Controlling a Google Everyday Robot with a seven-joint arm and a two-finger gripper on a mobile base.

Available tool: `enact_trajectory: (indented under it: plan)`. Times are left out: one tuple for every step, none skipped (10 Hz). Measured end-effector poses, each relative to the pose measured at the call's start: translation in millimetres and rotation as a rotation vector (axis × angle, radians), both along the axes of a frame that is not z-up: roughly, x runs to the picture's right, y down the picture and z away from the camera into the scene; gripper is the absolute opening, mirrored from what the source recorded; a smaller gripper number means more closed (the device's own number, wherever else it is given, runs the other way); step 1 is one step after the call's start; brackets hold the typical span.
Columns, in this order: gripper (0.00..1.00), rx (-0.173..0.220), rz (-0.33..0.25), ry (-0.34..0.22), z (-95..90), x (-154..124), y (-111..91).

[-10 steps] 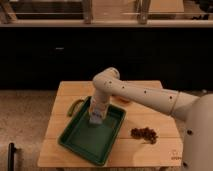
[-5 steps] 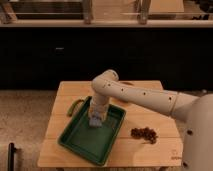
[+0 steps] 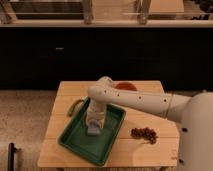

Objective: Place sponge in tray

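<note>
The dark green tray (image 3: 72, 141) lies on the left half of the wooden table. My arm reaches down from the right over the tray. The gripper (image 3: 94, 127) points down inside the tray, near its middle. It is shut on the small grey-blue sponge (image 3: 94, 132), which sits at the gripper's tip, low over or touching the tray's bottom; I cannot tell which.
A curved green-yellow object (image 3: 75, 106) lies on the table just left of the tray's far corner. A dark brown clustered lump (image 3: 144, 133) lies right of the tray. A red-orange object (image 3: 127, 86) sits behind the arm near the table's back edge.
The gripper has moved down and a little towards the front of the tray, with the sponge still at its tip.
</note>
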State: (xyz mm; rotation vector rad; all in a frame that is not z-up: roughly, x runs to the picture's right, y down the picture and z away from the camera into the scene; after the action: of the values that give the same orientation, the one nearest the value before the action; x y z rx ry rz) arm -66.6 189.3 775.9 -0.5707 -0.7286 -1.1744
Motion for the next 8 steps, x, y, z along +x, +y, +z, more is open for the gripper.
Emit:
enact_trajectory:
  plan:
    - [0.01,-0.025,-0.004,-0.013,0.4,-0.9,7.4]
    - [0.01,-0.040,-0.004,-0.023,0.8,-2.2,11.1]
    - [0.01,-0.057,-0.006,-0.035,0.5,-3.9,14.3]
    - [0.02,-0.074,-0.007,-0.044,-0.2,-5.5,16.0]
    - [0.09,-0.096,-0.006,-0.049,-0.5,-6.0,17.0]
    - [0.18,-0.119,-0.005,-0.047,-0.6,-5.1,17.2]
    - [0.28,-0.146,-0.009,-0.043,-0.1,-5.0,17.8]
    - [0.38,-0.168,-0.012,-0.043,0.3,-7.3,18.0]
